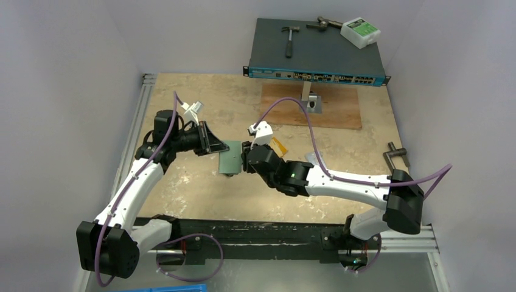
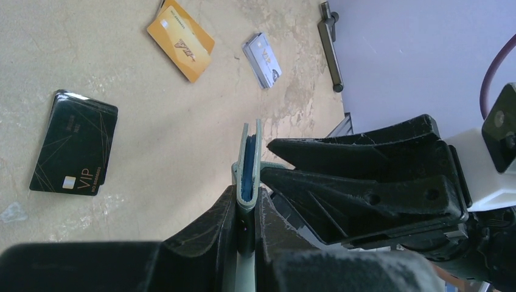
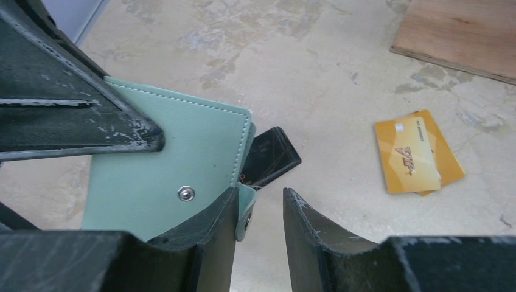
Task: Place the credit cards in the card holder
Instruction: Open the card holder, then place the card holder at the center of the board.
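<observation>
My left gripper (image 2: 246,198) is shut on the teal card holder (image 2: 249,159) and holds it roughly flat above the table; in the top view the left gripper (image 1: 214,146) grips the holder (image 1: 230,159) by its left side. My right gripper (image 3: 258,210) is open, and the holder's snap tab (image 3: 246,214) lies against the inner face of its left finger (image 3: 213,231). The holder's teal face (image 3: 164,152) fills the left of the right wrist view. An orange credit card (image 2: 181,40) and a silver credit card (image 2: 263,59) lie flat on the table. The orange card (image 3: 409,153) is right of my right gripper.
A thick black rounded rectangle (image 2: 74,143) lies on the table below the holder. A network switch (image 1: 316,52) carrying tools stands at the back, with a wooden board (image 1: 328,109) in front of it. A dark metal handle (image 1: 395,155) sits at the right edge.
</observation>
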Robot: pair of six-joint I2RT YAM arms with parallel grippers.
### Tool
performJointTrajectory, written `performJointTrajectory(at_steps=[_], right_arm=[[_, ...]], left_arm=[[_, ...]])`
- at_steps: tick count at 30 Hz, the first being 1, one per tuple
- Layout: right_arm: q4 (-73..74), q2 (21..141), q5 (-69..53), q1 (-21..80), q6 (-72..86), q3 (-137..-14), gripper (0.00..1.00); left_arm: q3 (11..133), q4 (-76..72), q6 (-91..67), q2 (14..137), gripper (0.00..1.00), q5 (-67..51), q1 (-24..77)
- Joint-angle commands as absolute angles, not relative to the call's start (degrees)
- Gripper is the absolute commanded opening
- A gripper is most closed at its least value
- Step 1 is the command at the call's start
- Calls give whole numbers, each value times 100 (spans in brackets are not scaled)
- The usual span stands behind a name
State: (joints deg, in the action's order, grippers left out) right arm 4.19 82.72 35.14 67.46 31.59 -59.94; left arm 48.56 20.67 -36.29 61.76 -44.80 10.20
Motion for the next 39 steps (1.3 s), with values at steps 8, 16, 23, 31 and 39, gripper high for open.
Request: performJointTrajectory(at_steps=[8, 16, 23, 31, 39], right_arm=[[347, 7994, 3483, 6629, 3419, -5912, 12], [611, 7560, 3279, 6548, 3881, -5525, 0], [1306, 6984, 2717, 6504, 4325, -4787, 0], [1883, 6941, 2197, 6504, 4780, -4498, 0], [1705, 7406, 1397, 6495, 4793, -5483, 0]], left_arm=[[5118, 1812, -3726, 6115, 0, -4753, 1020], [5100, 1883, -3409, 6229, 35, -4630, 1020], [5357, 2703, -1944, 6983, 75, -4070, 1125], [5747, 3207, -494, 7226, 82, -3598, 1849], [6138, 3810, 250, 7150, 83, -3868, 2396]])
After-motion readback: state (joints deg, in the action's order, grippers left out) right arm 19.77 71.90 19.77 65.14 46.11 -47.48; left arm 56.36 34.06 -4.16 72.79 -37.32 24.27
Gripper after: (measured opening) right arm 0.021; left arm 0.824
